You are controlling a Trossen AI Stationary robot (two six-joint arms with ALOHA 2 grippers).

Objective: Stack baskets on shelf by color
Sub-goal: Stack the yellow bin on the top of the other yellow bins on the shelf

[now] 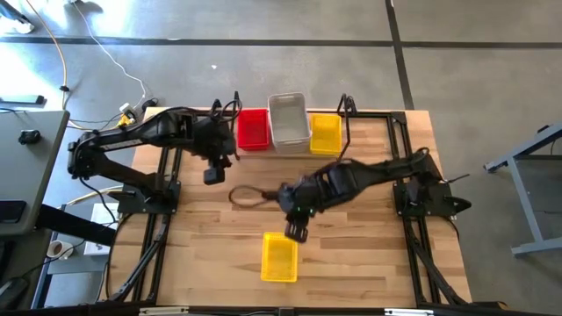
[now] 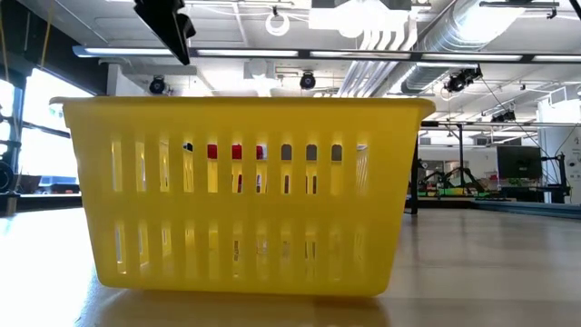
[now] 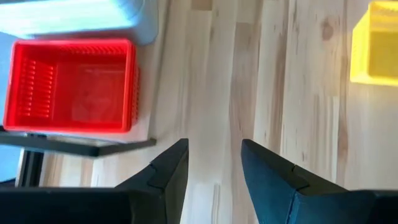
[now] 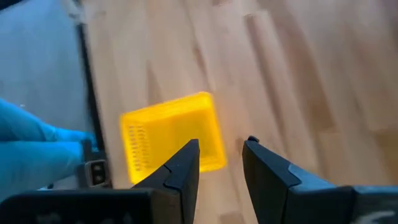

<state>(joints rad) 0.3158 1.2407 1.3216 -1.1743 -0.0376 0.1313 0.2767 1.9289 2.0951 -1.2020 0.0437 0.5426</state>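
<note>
On the shelf (image 3: 144, 118) at the table's far edge stand a red basket (image 1: 253, 129), a clear-grey basket (image 1: 289, 121) and a yellow basket (image 1: 325, 133), side by side. A second yellow basket (image 1: 279, 257) stands upright on the tabletop near the front edge and fills the low view (image 2: 241, 195). My right gripper (image 1: 296, 230) hangs open just above and beyond this basket (image 4: 171, 134), nothing between its fingers. My left gripper (image 1: 213, 171) is open in the air in front of the red basket (image 3: 71, 86), left of it and holding nothing.
A black looped cord (image 1: 246, 195) hangs from my right arm between the two grippers. Black frame rails (image 1: 158, 228) run along the table's left and right sides. A blue shape (image 4: 31, 149) shows past the near edge in the right wrist view. Bare wood lies around the near yellow basket.
</note>
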